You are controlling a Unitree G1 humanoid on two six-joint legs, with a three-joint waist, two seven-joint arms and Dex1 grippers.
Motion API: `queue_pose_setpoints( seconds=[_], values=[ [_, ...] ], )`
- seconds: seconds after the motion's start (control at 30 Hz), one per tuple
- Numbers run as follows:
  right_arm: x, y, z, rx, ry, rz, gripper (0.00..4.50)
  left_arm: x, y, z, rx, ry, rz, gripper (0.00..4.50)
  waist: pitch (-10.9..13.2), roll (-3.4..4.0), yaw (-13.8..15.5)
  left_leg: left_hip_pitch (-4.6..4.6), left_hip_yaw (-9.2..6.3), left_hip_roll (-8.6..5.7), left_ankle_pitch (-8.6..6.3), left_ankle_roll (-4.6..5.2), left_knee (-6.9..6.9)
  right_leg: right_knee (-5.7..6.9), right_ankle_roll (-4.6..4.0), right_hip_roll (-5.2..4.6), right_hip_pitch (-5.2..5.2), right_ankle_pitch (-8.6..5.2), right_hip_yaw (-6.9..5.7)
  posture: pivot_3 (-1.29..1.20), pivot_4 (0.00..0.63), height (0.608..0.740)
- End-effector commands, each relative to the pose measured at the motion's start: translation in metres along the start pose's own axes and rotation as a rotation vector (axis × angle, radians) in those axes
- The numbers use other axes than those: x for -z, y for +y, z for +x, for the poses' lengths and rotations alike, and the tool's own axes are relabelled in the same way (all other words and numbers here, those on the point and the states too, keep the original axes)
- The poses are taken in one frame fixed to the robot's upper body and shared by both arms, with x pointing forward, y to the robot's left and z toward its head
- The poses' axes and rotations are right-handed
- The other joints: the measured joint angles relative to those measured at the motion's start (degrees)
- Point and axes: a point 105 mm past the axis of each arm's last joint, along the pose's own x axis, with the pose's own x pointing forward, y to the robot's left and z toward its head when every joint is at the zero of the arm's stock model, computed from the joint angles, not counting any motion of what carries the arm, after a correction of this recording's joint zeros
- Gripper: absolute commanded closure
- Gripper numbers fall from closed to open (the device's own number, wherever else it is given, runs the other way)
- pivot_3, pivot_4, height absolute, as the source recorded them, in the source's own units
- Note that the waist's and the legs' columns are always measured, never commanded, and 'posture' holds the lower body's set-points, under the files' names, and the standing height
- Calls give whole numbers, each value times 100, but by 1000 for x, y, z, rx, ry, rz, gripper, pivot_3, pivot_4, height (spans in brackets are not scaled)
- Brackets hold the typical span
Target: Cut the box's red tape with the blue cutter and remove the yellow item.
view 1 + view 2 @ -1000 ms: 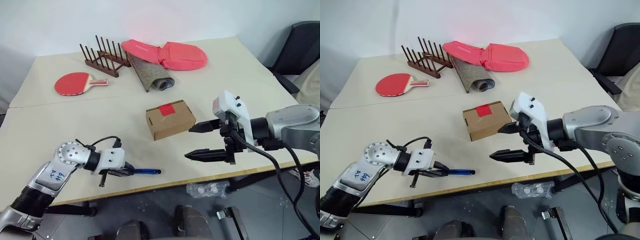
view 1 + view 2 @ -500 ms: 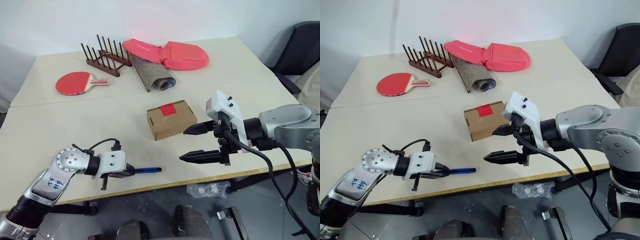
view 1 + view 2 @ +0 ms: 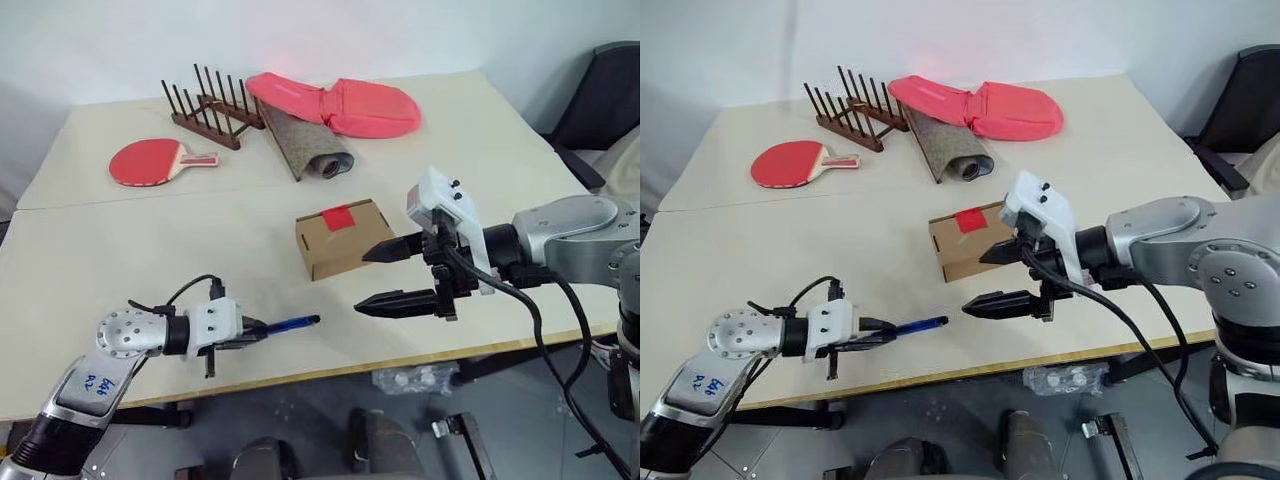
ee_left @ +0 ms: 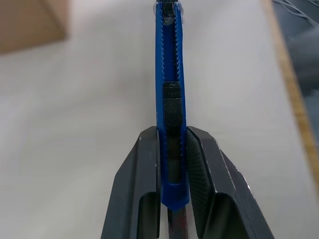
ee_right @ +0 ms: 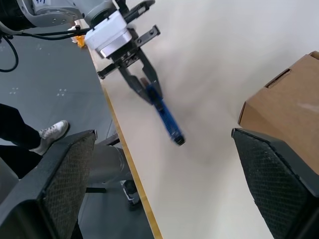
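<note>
**Cutter gripped at the table's near edge, box waiting at centre**

The pale table [image 3: 120, 250] spans the head views, made of two tops butted along a seam. Taking the box as the clock's centre, the far clutter sits between ten and one o'clock: a pink-red fabric bundle [image 3: 345, 105] at twelve to one, a rolled grey-brown mat [image 3: 305, 150] just in front of it at twelve, a dark wooden peg rack [image 3: 210, 110] at eleven, and a red table-tennis paddle [image 3: 150, 162] at ten, well apart from the box. A dark chair [image 3: 605, 90] stands off the table at two o'clock.

The box [image 3: 342, 238] is a small brown cardboard mailer lying flat near the table's middle, flap shut. The red tape [image 3: 338, 217] is a small square stuck on its top towards the far edge. In the right wrist view a slot cutout shows in the box's side wall. No printing can be read on the box.

The right gripper [image 3: 385, 275] hovers at four o'clock, just beside the box's near right corner, its two black fingers spread wide apart, nothing between them.

The left gripper [image 3: 252, 332] sits at seven o'clock near the table's front edge, its fingers clenched on the rear end of the blue cutter [image 3: 292, 323]. The cutter juts out towards the right, clear of the box; the left wrist view shows its ribbed black slider and notched track. Blue handwriting marks the left forearm's grey shell, too small to read.
</note>
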Motion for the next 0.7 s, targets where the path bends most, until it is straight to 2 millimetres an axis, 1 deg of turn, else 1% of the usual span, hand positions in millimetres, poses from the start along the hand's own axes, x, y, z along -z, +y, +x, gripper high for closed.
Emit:
queue_pose_setpoints(
  seconds=[0.03,0.1,0.17,0.3,0.37,0.47,0.57,0.63,0.7],
  values=[
    [-10,0,-2,-13,-24,-24,0,-25,12,-10,-100,-104,52,4090,0,0,-2,-3,0,-3,-1,-1,-2,-8,0,3,0,0,-11,0,150,740],
    [-16,-2,-1,-20,-39,-16,0,-40,21,-16,-173,-209,0,4090,1,0,-9,-15,1,-4,-2,-2,-2,-19,2,7,-1,1,-36,0,150,740],
    [-24,-9,0,-18,-47,4,0,-51,27,-22,-212,-260,2,4090,1,-1,-10,-24,0,-5,-2,-1,-2,-14,6,9,-1,3,-44,0,150,740],
    [-37,-17,2,-21,-65,32,0,-62,30,-30,-239,-304,4,4090,2,-1,-19,-33,1,-13,-3,-2,-2,-26,9,18,-1,5,-53,0,150,740],
    [-48,-22,4,-28,-88,55,0,-67,29,-32,-237,-322,28,4090,2,-1,-20,-37,0,-10,-4,-4,-2,-31,9,23,-1,5,-56,0,150,740],
    [-58,-34,10,-3,-100,102,0,-71,35,-29,-274,-335,74,4090,2,-1,-21,-42,1,-9,-4,-5,-2,-33,10,29,-4,6,-57,0,150,740],
    [-59,-45,18,12,-87,147,0,-78,39,-21,-315,-381,121,4090,0,-4,-18,-46,2,-8,-4,-7,-1,-34,12,35,-5,7,-58,0,150,740],
    [-62,-47,23,-10,-83,185,0,-84,39,-15,-330,-426,148,4090,0,-4,-18,-50,3,-9,-4,-7,-1,-36,13,36,-5,8,-59,0,150,740],
    [-60,-48,26,-21,-53,227,0,-86,44,-12,-367,-437,183,4090,0,-4,-24,-59,6,-10,-4,-8,0,-40,18,38,-7,10,-63,0,150,740]
  ],
)
